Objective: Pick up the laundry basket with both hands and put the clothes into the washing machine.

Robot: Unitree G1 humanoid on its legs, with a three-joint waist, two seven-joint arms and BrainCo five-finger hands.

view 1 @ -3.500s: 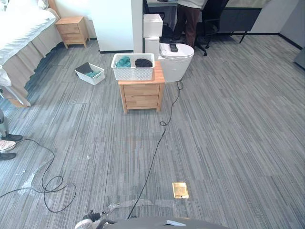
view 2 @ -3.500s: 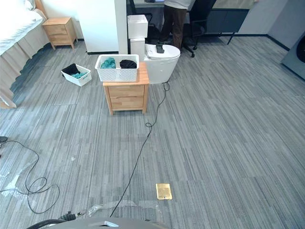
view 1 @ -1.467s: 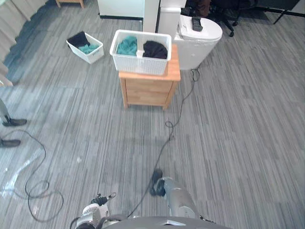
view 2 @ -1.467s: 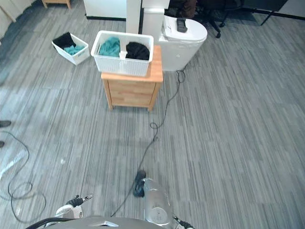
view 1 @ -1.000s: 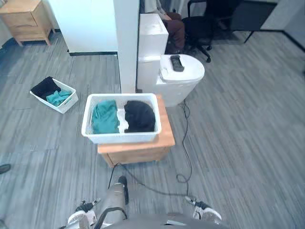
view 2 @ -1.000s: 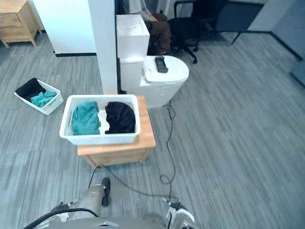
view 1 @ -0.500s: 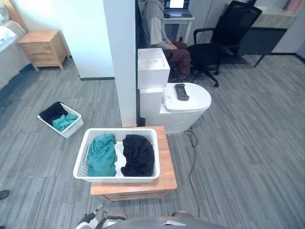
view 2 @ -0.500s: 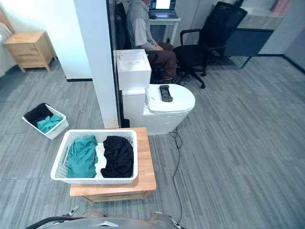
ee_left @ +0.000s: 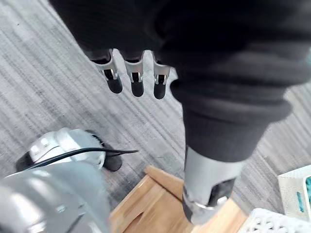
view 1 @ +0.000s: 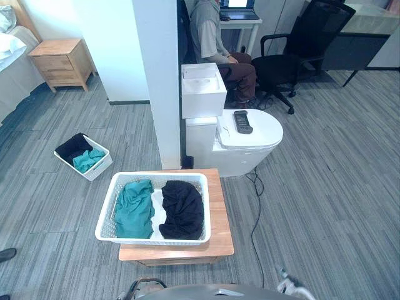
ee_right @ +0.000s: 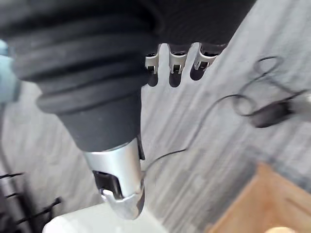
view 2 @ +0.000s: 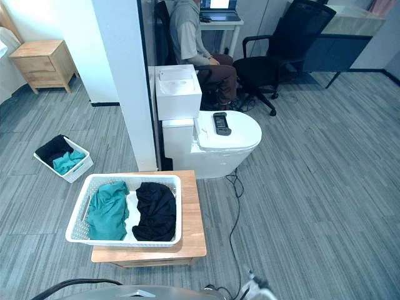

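A white lattice laundry basket (view 1: 107,215) sits on a low wooden nightstand (view 1: 220,220) right below me. Teal clothes (view 1: 134,209) lie in its left half, black clothes (view 1: 183,209) in its right. Just behind it stands a white toilet-shaped unit (view 1: 250,145) with a closed lid and a dark remote (view 1: 242,122) on top. My left hand (ee_left: 208,180) hangs over the floor by the nightstand's corner (ee_left: 154,201), fingers (ee_left: 137,74) relaxed and empty. My right hand (ee_right: 119,180) hangs on the other side, fingers (ee_right: 177,60) relaxed, holding nothing.
A white pillar (view 1: 159,75) rises behind the basket. Beyond it a person (view 1: 209,31) sits at a desk beside a black office chair (view 1: 303,37). A small white bin with clothes (view 1: 83,156) lies on the floor at left, another nightstand (view 1: 59,62) further back.
The camera has come across the floor up to the nightstand, so the basket now lies close below. Basket and clothes have not moved. Neither hand has taken hold of anything.
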